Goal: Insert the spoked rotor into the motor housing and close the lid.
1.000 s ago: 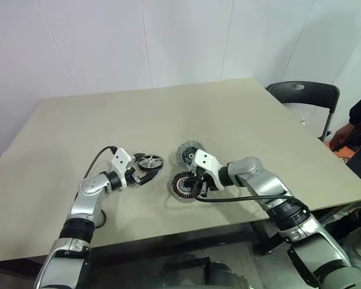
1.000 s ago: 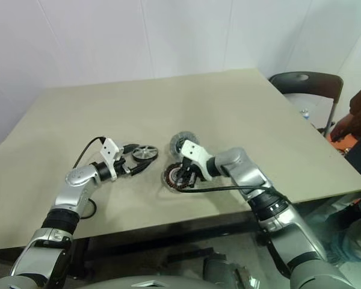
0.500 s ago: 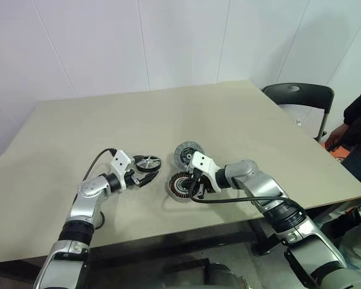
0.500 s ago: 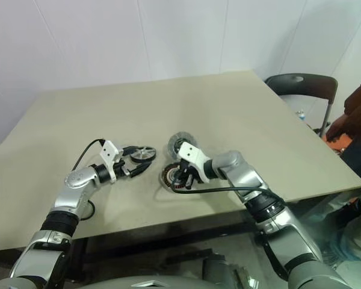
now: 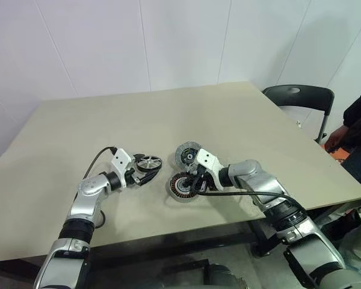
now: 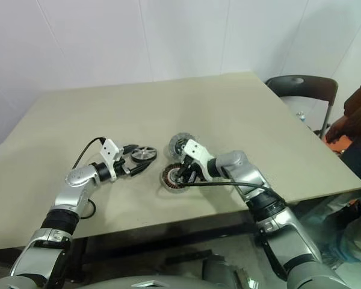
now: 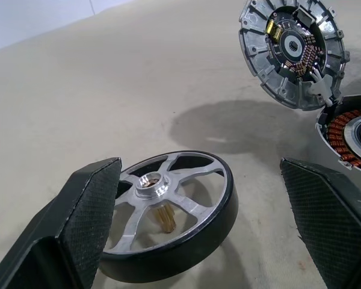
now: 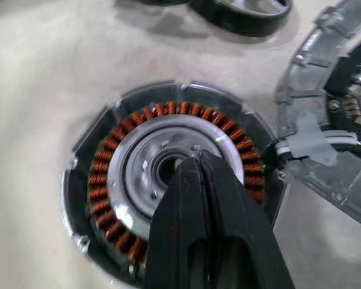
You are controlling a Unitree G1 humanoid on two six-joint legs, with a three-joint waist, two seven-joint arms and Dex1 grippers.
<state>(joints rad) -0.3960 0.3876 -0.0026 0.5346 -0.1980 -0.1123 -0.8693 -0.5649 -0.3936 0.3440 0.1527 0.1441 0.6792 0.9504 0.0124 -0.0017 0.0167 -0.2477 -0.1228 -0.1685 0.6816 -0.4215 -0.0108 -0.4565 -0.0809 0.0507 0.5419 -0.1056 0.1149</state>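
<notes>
The spoked rotor (image 7: 168,211) is lying between the left gripper's (image 7: 210,235) wide-spread fingers, while the right gripper (image 8: 195,165), pinched together, is hovering over the motor housing (image 8: 108,180).

place: lab or test room | cues: bare white walls (image 5: 186,42), plain table (image 5: 60,138), chair (image 5: 301,96)

Shiny metal spoked rotor (image 7: 168,211)

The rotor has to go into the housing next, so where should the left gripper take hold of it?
Probably across the dark outer rim of the spoked rotor, from its open side facing the left gripper. It lies flat on the table, so the rim's opposite edges are free; the thin spokes and hub offer little to pinch.
</notes>
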